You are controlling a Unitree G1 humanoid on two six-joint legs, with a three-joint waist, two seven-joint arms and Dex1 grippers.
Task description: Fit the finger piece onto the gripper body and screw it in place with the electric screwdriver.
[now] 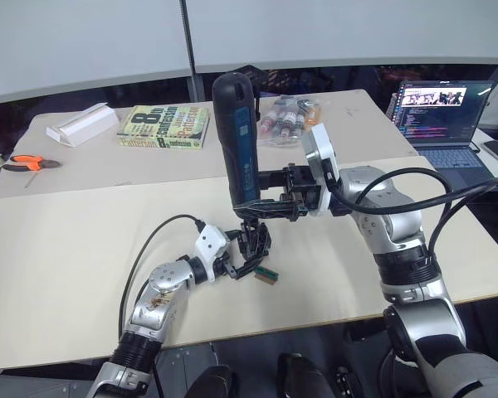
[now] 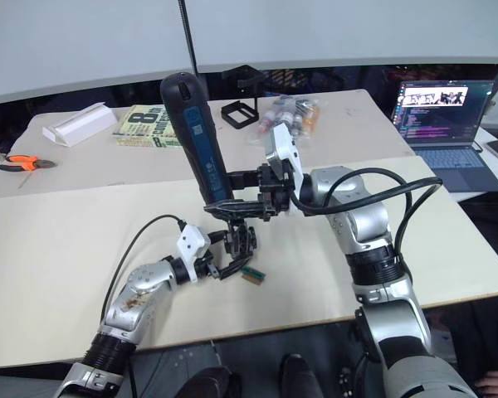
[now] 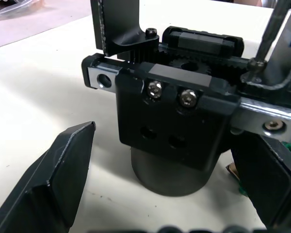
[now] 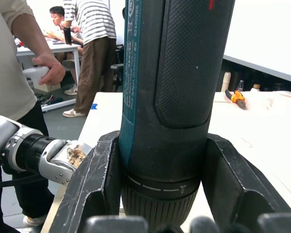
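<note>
Sitting low near the middle of the table [image 1: 58,249], just beside a small green-and-tan block [image 1: 266,276]: left gripper [image 1: 247,257], fingers spread wide around the gripper body [image 3: 172,121] standing between them, not pressing on it. Gripping the electric screwdriver [image 1: 236,141] upright directly above, near its lower end: right gripper [image 1: 270,207], fingers clamping both sides, metal bit [image 3: 270,29] pointing down at the gripper body's top.

The electric screwdriver [image 1: 235,141] hides its bit tip behind the gripper body [image 1: 253,243].
</note>
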